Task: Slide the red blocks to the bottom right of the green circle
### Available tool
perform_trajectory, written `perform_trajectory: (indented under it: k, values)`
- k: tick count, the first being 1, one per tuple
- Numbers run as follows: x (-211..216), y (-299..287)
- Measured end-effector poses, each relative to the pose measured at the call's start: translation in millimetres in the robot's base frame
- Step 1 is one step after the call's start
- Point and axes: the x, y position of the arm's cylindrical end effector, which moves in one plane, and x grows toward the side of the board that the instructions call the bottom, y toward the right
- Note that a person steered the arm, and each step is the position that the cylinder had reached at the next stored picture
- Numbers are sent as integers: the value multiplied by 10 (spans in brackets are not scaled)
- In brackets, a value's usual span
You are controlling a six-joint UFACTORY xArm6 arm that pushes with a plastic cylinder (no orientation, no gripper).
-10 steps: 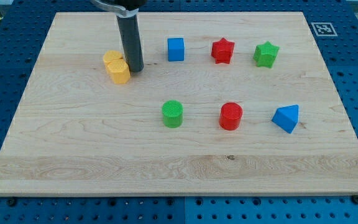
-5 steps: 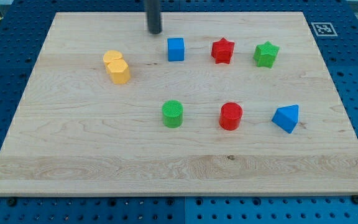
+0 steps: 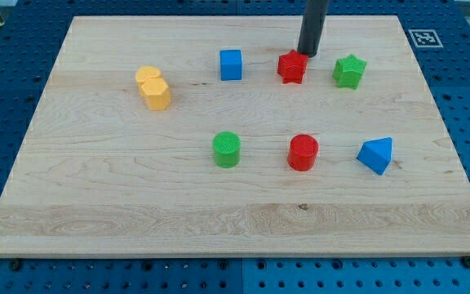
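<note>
My tip (image 3: 308, 54) (a bare rod, no pincer to open or close) sits at the red star's (image 3: 293, 67) 1 o'clock, ready to push it toward 7, below-right of the green circle (image 3: 227, 149).

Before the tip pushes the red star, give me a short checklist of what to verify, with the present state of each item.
1. My tip is behind the red star, at its upper right edge: ok.
2. Tip touches the star: cannot tell.
3. Red circle is right of the green circle, not lower right: not ok.
4. Board lower right of the green circle is free: ok.
5. Red circle lies right of the path between the star and the goal: ok.
6. Green star is apart from the red star: ok.
</note>
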Motion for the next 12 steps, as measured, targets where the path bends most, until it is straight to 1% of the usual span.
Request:
perform_trajectory:
  k: [1,3,5,7,8,11,12]
  values:
    - [42,-20]
    - [336,-20]
    - [225,-23]
    - [279,-303]
    - [444,-334]
    - [1262,-334]
    - [1378,-366]
